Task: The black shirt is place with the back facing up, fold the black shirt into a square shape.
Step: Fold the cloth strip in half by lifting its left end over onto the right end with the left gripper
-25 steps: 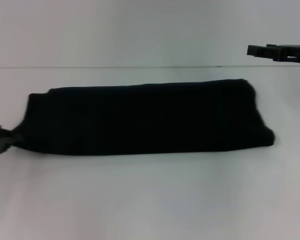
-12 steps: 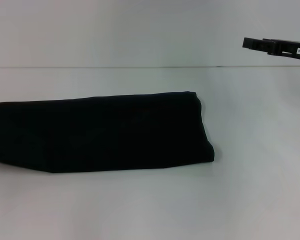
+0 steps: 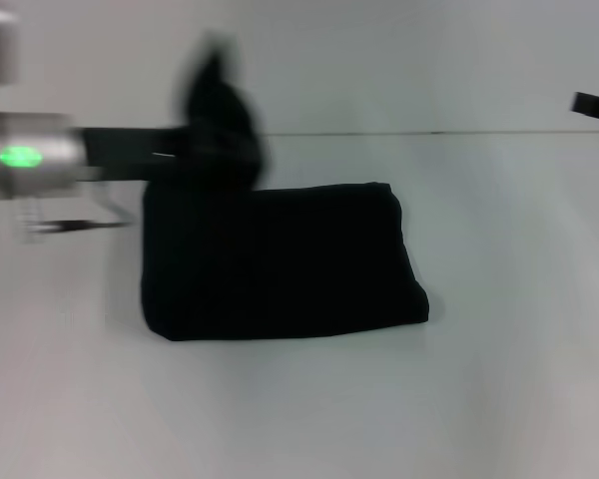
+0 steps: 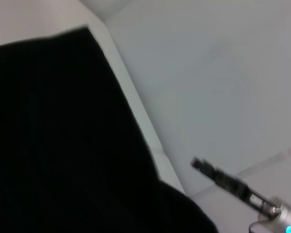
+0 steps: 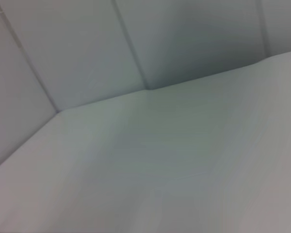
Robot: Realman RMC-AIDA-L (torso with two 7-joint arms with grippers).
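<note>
The black shirt (image 3: 290,264) lies on the white table as a folded band, plain side up, with no print showing. Its left end is lifted off the table and doubled over toward the right. My left gripper (image 3: 223,148) is above the shirt's back left corner, blurred by motion, and a dark lump of the fabric hangs bunched at it. The shirt (image 4: 58,145) fills much of the left wrist view. My right gripper (image 3: 593,104) is high at the far right, well away from the shirt, with only its tip in view.
The white table (image 3: 379,399) runs back to a pale wall. The right wrist view shows only bare table (image 5: 174,160) and wall panels. My right arm (image 4: 242,189) shows far off in the left wrist view.
The shirt first slid left. Now my left arm has swung in from the left, carrying the shirt's left end up and to the right. My right gripper has drawn back toward the right edge.
</note>
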